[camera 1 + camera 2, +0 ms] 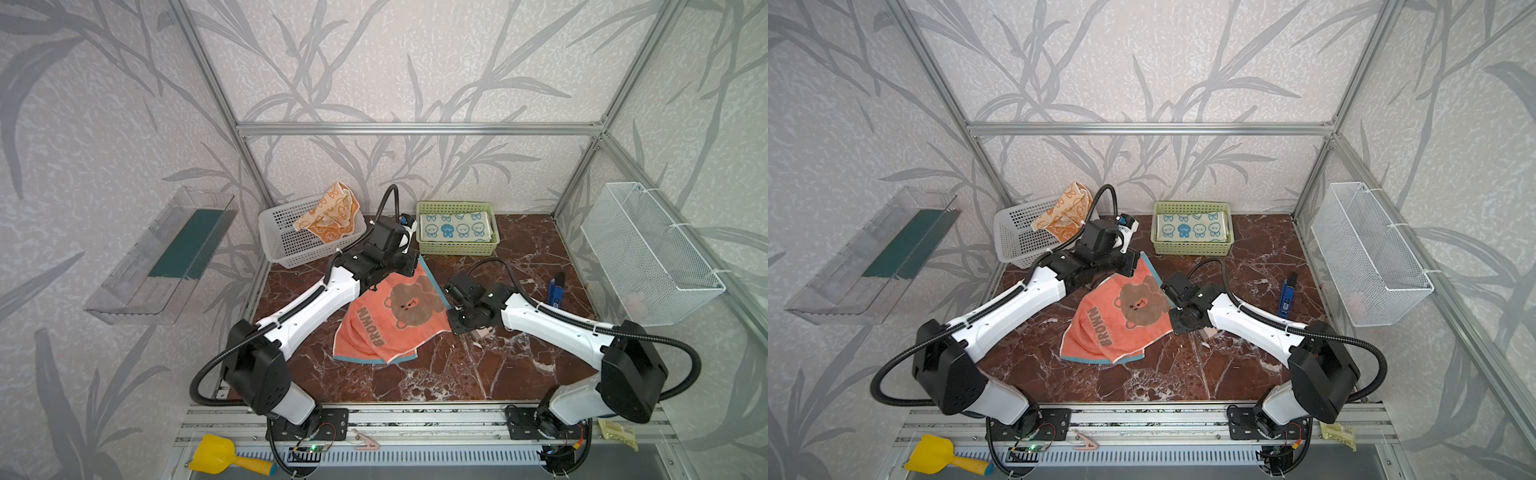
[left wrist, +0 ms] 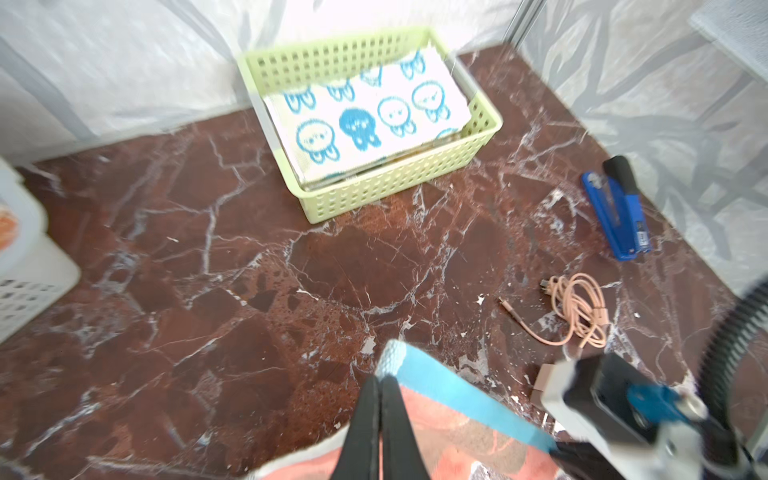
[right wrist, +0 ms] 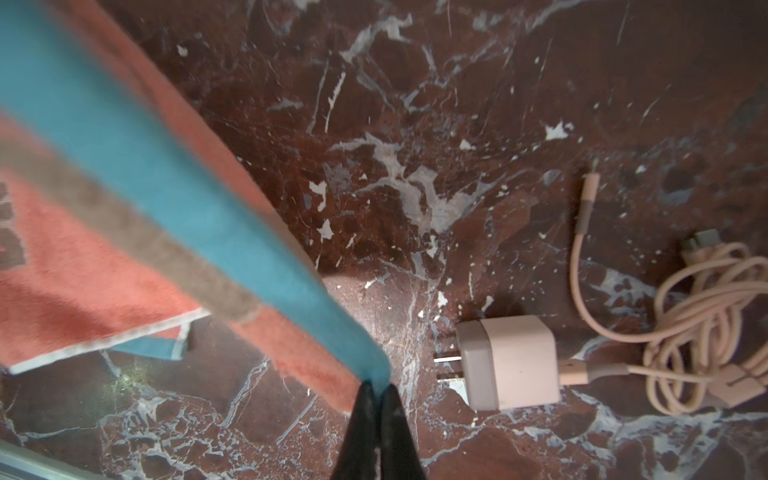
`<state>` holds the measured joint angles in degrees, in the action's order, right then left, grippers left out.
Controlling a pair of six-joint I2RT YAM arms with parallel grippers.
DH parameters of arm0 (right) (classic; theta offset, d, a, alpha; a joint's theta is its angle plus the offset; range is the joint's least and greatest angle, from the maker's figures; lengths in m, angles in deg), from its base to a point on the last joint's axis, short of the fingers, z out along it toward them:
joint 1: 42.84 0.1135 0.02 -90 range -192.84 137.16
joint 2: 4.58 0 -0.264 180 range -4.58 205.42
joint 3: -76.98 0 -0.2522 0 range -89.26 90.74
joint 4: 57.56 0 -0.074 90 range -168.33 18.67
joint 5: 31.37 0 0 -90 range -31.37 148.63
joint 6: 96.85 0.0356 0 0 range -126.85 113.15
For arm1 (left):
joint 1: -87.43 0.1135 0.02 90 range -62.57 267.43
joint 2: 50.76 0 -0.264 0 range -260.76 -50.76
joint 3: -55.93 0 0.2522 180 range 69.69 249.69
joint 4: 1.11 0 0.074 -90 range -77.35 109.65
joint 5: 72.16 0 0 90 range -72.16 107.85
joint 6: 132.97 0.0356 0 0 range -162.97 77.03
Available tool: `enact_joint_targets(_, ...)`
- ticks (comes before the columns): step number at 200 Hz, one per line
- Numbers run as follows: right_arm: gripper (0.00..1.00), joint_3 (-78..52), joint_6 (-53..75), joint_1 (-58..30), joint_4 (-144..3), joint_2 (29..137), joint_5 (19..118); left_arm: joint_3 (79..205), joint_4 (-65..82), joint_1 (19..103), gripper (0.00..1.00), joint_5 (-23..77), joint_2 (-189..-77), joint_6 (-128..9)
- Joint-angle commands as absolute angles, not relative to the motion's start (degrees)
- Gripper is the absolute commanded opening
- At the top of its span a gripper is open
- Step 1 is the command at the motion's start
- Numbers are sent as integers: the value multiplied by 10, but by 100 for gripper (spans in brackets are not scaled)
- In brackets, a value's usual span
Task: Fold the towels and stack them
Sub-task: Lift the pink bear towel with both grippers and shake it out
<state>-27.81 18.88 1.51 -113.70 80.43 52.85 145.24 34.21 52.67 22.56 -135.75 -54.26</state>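
The left arm [image 1: 316,299] and right arm [image 1: 548,324] have white shells, black joints, ribbed black hoses [image 1: 665,337].

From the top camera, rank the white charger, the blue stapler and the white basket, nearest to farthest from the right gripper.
1. White charger: on the table just beside the right gripper, whose jaws pinch the coral towel by a corner.
2. Blue stapler: farther out, toward the right wall.
3. White basket: across the table, at the back left.
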Motion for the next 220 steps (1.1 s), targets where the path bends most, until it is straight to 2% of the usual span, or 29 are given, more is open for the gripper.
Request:
enact_joint_targets(1,0,-220,152,18,-1199,777,481,1431,309,527,0,191,-1293,-522)
enact_joint_targets(60,0,11,38,21,-1294,703,382,1442,303,519,0,167,-1116,-480)
enact_joint_targets(99,0,193,-35,68,-1358,693,340,1475,318,497,0,182,-1045,-479)
enact_joint_targets(114,0,278,-53,95,-1403,716,320,1509,345,465,0,192,-1039,-462)
enact_joint_targets(144,0,485,-85,153,-1509,788,267,1555,368,370,0,133,-1031,-431)
enact_joint_targets(172,0,688,-103,172,-1599,866,266,1605,405,340,0,114,-1045,-430)
enact_joint_targets(188,0,711,-113,172,-1597,877,255,1634,429,340,0,104,-1062,-433)
enact_joint_targets(220,0,633,-128,142,-1536,859,264,1672,464,343,0,39,-1096,-450)
